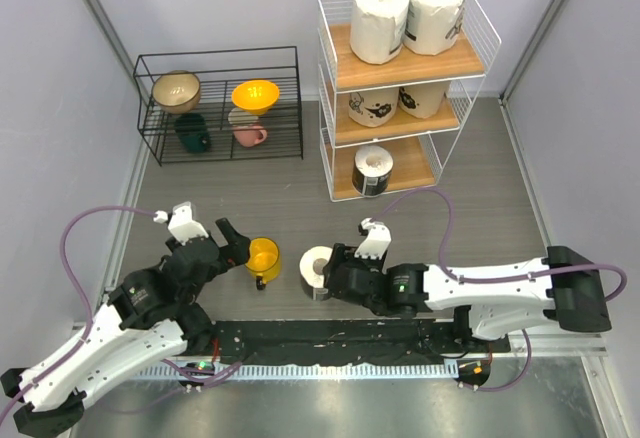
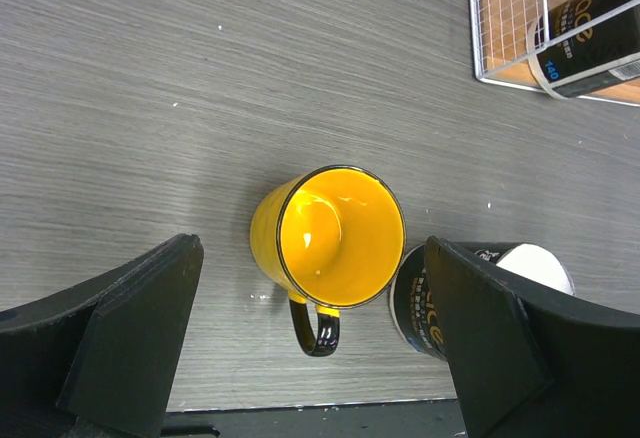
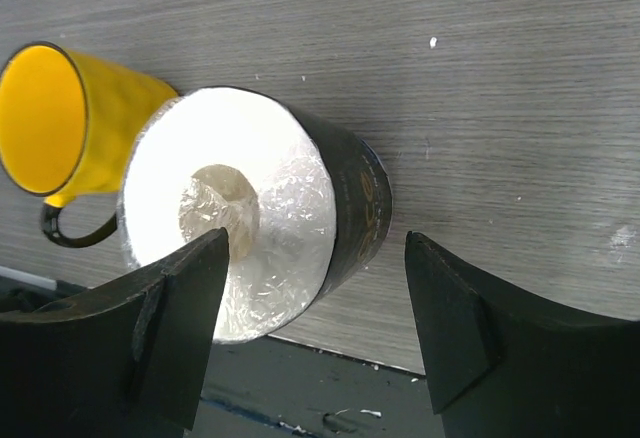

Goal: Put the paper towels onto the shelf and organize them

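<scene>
Right fingers (image 3: 455, 318) wide open, empty, straddling the roll (image 3: 262, 220) just beside the cup (image 3: 62, 118). Centre on roll; close without nudging cup.

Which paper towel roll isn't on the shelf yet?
The dark-wrapped roll lying on the table beside the yellow cup; the other five sit on the shelf.

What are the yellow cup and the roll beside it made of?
Cup: seemingly enamelled metal or glazed ceramic; glossy yellow, thin dark rim, black handle. Roll: soft white paper under crinkly clear film, dark printed wrapper round its side.
</scene>
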`<state>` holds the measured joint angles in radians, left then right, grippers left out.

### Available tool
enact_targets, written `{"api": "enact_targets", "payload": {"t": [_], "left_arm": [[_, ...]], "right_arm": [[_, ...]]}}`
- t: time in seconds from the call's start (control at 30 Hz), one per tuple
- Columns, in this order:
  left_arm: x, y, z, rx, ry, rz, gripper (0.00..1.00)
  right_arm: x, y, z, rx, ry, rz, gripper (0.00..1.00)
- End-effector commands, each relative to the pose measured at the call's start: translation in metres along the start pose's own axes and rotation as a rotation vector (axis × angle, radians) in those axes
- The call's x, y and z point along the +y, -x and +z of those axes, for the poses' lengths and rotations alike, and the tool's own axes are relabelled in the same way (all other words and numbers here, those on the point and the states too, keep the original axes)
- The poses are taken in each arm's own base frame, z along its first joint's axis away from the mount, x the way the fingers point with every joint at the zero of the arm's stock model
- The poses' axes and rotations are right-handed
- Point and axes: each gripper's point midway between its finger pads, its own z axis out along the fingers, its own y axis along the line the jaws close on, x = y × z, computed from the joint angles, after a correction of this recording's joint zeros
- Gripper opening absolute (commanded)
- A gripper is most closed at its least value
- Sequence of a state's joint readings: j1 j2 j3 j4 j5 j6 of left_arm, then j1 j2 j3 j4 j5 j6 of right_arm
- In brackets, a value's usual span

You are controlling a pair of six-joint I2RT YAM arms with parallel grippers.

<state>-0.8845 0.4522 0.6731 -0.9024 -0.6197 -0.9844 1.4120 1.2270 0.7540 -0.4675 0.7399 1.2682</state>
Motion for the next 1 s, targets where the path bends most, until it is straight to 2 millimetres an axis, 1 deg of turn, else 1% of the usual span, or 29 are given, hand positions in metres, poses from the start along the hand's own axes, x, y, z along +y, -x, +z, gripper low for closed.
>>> {"api": "enact_targets", "payload": {"t": [0.0,0.17,0.4,0.47,0.53,0.57,0.63,0.7,0.73,0.77,0.8,0.83,0.87,0.9,0.93,0.97], "left_arm": [[-0.007,0.012,-0.004,-0.031,-0.018,-0.01,1.0],[-0.004,0.011,-0.005,-0.034,-0.017,-0.011,1.0],[-0.003,0.011,-0.006,-0.033,-0.015,-0.011,1.0],[-0.002,0.011,-0.006,-0.035,-0.01,-0.011,1.0],[-0.001,0.012,-0.007,-0.037,-0.014,-0.015,1.0],[-0.001,0.011,-0.006,-0.037,-0.013,-0.014,1.0],[0.0,0.011,-0.007,-0.038,-0.012,-0.014,1.0],[0.001,0.011,-0.007,-0.036,-0.01,-0.013,1.0],[0.001,0.011,-0.007,-0.036,-0.009,-0.013,1.0],[0.001,0.011,-0.007,-0.036,-0.01,-0.012,1.0],[0.001,0.011,-0.007,-0.036,-0.009,-0.011,1.0],[0.001,0.011,-0.007,-0.036,-0.008,-0.013,1.0],[0.001,0.011,-0.007,-0.038,-0.007,-0.011,1.0],[0.002,0.011,-0.007,-0.037,-0.006,-0.01,1.0],[0.002,0.011,-0.006,-0.039,-0.003,-0.009,1.0],[0.002,0.01,-0.006,-0.037,-0.006,-0.01,1.0]], "right_arm": [[0.005,0.0,0.008,-0.027,-0.008,0.048,0.76],[-0.004,-0.001,0.019,-0.031,-0.041,0.084,0.72],[-0.007,-0.002,0.034,-0.011,-0.073,0.076,0.66],[-0.005,-0.005,0.037,0.004,-0.076,0.069,0.64],[-0.003,-0.005,0.038,0.011,-0.073,0.072,0.58],[-0.004,-0.007,0.039,0.014,-0.074,0.069,0.52],[-0.006,-0.006,0.04,0.01,-0.078,0.078,0.46],[-0.005,0.0,0.036,-0.01,-0.068,0.119,0.39],[-0.015,0.004,0.034,-0.038,-0.088,0.125,0.37],[-0.015,0.016,0.026,-0.064,-0.067,0.163,0.35],[-0.02,0.022,0.022,-0.09,-0.068,0.184,0.33],[-0.033,0.024,0.02,-0.108,-0.089,0.188,0.32],[-0.039,0.037,0.015,-0.156,-0.093,0.204,0.31],[-0.046,0.048,0.006,-0.178,-0.091,0.22,0.31],[-0.055,0.054,0.002,-0.196,-0.103,0.223,0.31],[-0.067,0.067,0.002,-0.228,-0.136,0.239,0.3]]}}
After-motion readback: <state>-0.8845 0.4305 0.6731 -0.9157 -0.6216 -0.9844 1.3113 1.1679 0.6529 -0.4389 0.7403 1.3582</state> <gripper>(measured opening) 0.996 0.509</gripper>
